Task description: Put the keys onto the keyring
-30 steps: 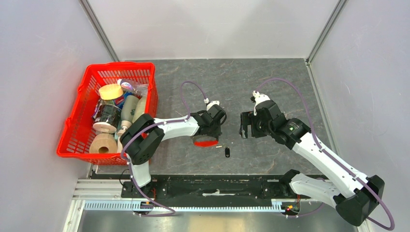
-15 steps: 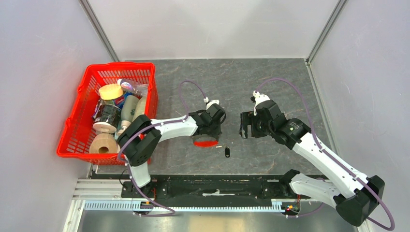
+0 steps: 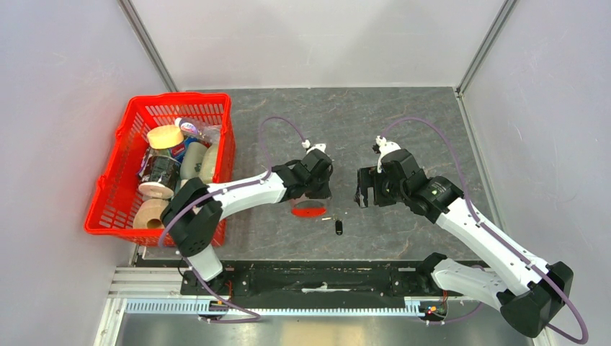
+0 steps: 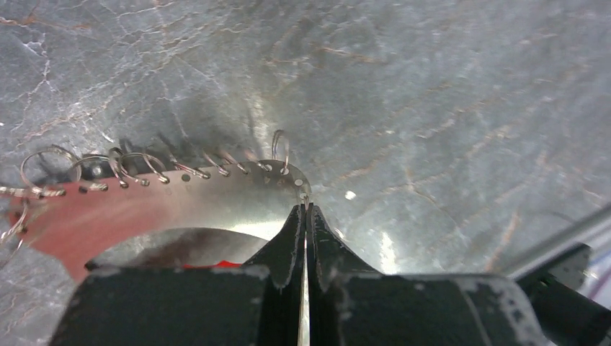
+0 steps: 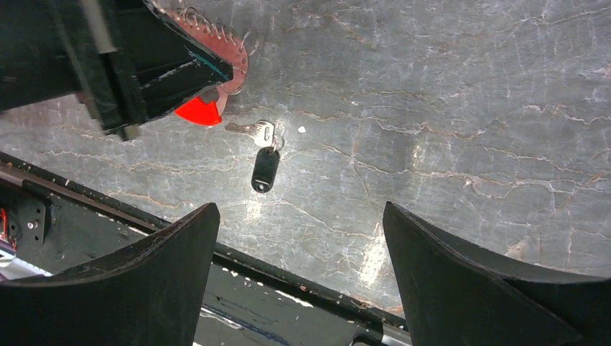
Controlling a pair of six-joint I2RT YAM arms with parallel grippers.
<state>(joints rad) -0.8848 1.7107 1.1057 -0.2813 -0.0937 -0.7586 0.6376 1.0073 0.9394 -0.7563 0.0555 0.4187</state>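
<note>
The keyring (image 3: 308,210) is a grey metal loop with a row of small rings and a red curved strip, held just above mid-table. In the left wrist view its ringed edge (image 4: 216,184) runs left from my fingertips. My left gripper (image 3: 318,189) (image 4: 305,207) is shut on the keyring's thin metal edge. The keys (image 3: 336,225), a small silver key joined to a black fob, lie on the table just right of the keyring. In the right wrist view the fob (image 5: 264,169) lies below the keyring (image 5: 229,54). My right gripper (image 3: 364,192) (image 5: 299,210) is open and empty above the table, right of the keys.
A red basket (image 3: 180,96) full of bottles, jars and tape rolls stands at the left. The black base rail (image 3: 310,277) runs along the table's near edge. Grey walls close in the back and both sides.
My left arm has swung its elbow leftward, and its gripper has shifted slightly with the keyring in it. The keys and the right arm have not moved.
</note>
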